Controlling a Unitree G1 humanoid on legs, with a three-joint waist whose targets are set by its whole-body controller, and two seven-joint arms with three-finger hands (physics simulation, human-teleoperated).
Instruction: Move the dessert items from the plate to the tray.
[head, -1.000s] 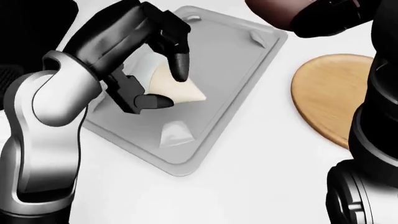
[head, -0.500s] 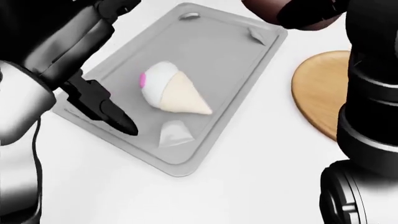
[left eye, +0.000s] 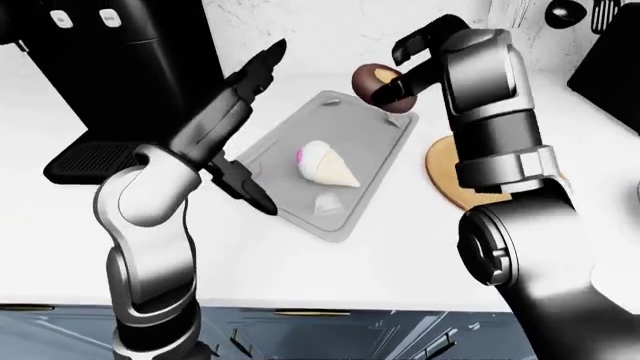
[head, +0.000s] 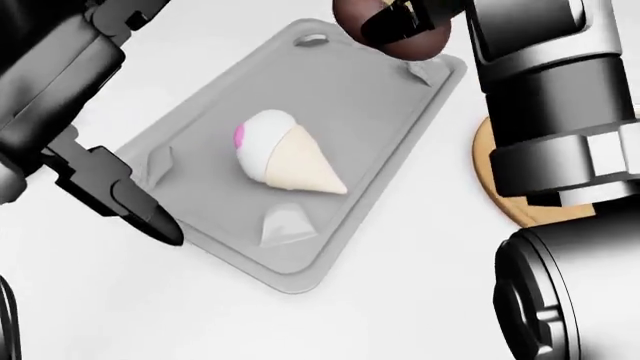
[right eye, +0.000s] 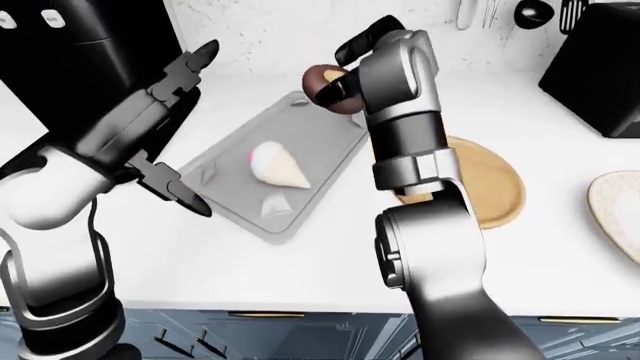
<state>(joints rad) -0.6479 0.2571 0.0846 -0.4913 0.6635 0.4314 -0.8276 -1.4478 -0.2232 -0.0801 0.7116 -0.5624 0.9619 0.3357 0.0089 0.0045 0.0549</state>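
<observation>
Above the top corner of the grey tray (head: 360, 97), in the head view, the right hand (left eye: 408, 66) has its dark fingers closed round a brown, rounded dessert (left eye: 372, 81), probably a chocolate-glazed piece; its pale centre shows only partly in the left-eye view. The dessert is held in the air, clear of the tray surface, at the tray's top right corner. The right forearm rises steeply from the bottom right of the head view and crosses over the round wooden plate (right eye: 492, 187), hiding much of it there.

Left hand (left eye: 235, 146): fingers spread apart, holding nothing. One finger points up toward the wall, another points down at the tray's left edge; whether that tip touches the rim cannot be told. The hand is beside the tray, not over its middle.

Ice cream cone (head: 285, 155): lying on its side near the tray's centre, white scoop with a pink spot toward upper left, cone tip toward lower right.

The tray sits on a white counter (left eye: 330, 262). A black coffee machine (left eye: 120, 67) stands at the upper left of the left-eye view.
</observation>
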